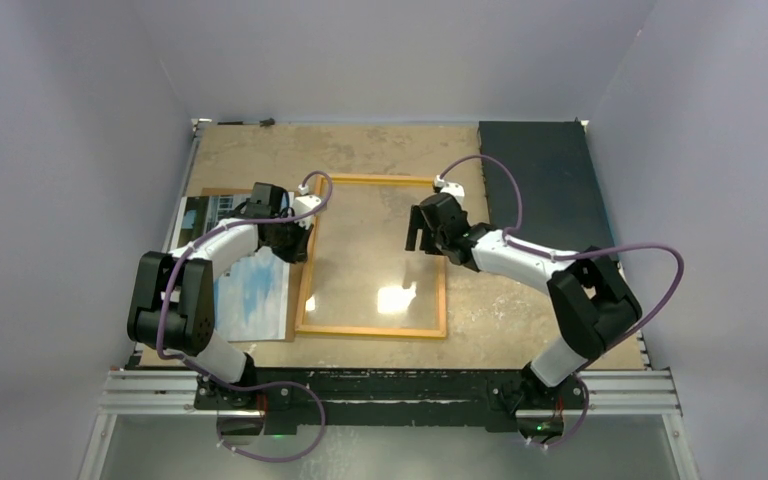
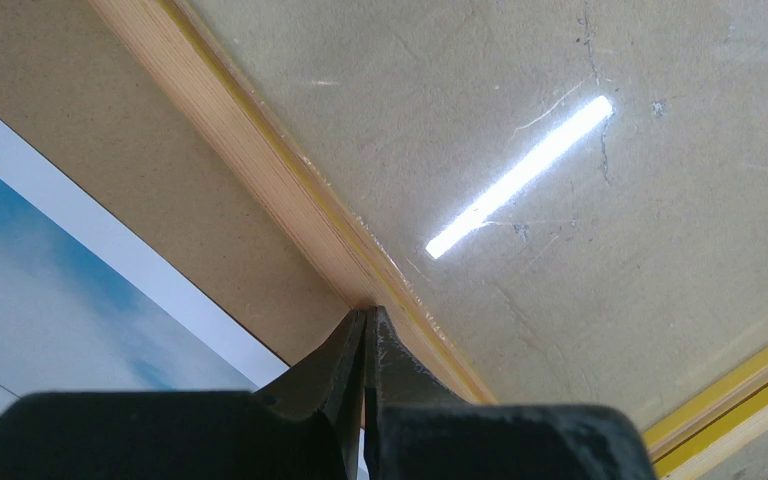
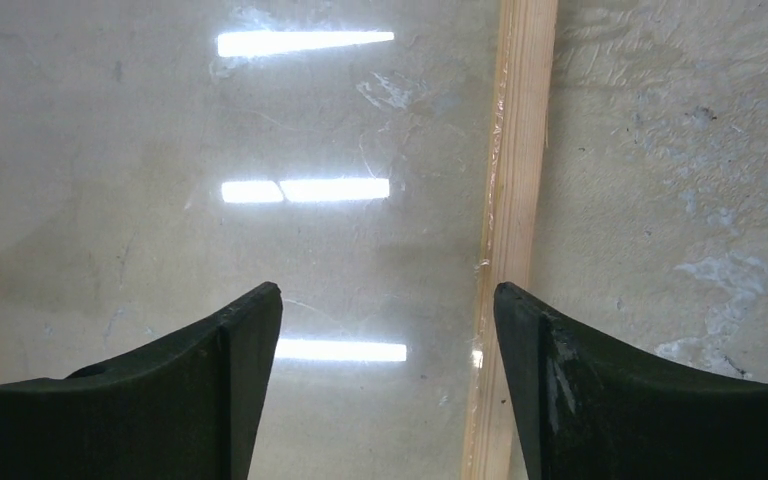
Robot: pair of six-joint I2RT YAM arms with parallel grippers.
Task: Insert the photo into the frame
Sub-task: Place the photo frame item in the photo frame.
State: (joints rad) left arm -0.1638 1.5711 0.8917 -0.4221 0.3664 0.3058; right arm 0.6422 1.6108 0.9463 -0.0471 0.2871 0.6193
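1. The photo (image 1: 252,288) lay flat at the left of the tabletop (image 1: 520,310): a rectangular paper print of blue sky and white cloud with a plain white margin.
2. The photo rested on a smooth, matte brown backing board (image 2: 140,170). A strip of the board was bare between the print and the frame.
3. The left arm was folded sharply at the elbow, with the forearm reaching forward and right. The left pincer (image 2: 368,322) was clenched, fingers pressed together with nothing visible between them. Its tip was at the outer edge of the frame's left rail.
4. The frame (image 1: 370,332) lay flat mid-tabletop, just right of the board. Its thin rails were pale wood grain with a yellow inner strip. The clear pane was glossy and scratched, reflected bright light bars, and showed the mottled tan surface through it.
5. The right arm was bent at the elbow, with the forearm reaching left. The right pincer (image 3: 388,300) was released and spread wide, hovering just inside the frame's right rail. One finger was over the pane and the other by the rail's inner edge.
6. A dark rectangular mat (image 1: 535,160) lay at the far right corner.
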